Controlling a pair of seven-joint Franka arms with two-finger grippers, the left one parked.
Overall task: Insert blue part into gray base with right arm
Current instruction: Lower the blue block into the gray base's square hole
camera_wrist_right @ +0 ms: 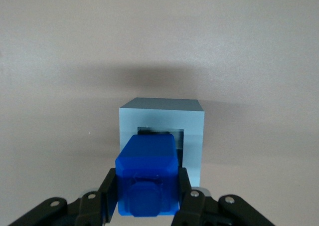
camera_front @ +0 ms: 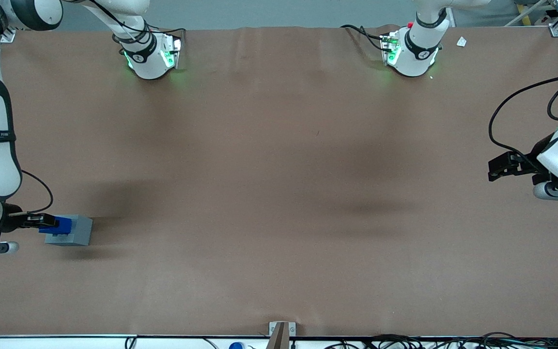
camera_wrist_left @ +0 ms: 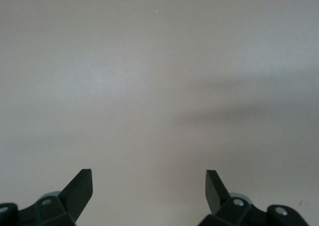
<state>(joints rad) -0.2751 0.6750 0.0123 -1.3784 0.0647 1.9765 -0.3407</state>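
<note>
The gray base [camera_front: 73,231] hangs above the brown table at the working arm's end, fairly near the front camera. My right gripper [camera_front: 51,223] is shut on the blue part [camera_front: 57,226] and holds it right over the base. In the right wrist view the blue part [camera_wrist_right: 148,175] is clamped between both black fingers [camera_wrist_right: 107,193]. Its leading end stands at the dark square recess [camera_wrist_right: 158,132] in the gray base [camera_wrist_right: 192,133]. I cannot tell how deep it sits in the recess.
The brown table [camera_front: 279,194] spreads wide toward the parked arm's end. Two arm bases [camera_front: 152,55] stand at the table's edge farthest from the front camera. A small metal bracket [camera_front: 281,332] sits at the near edge.
</note>
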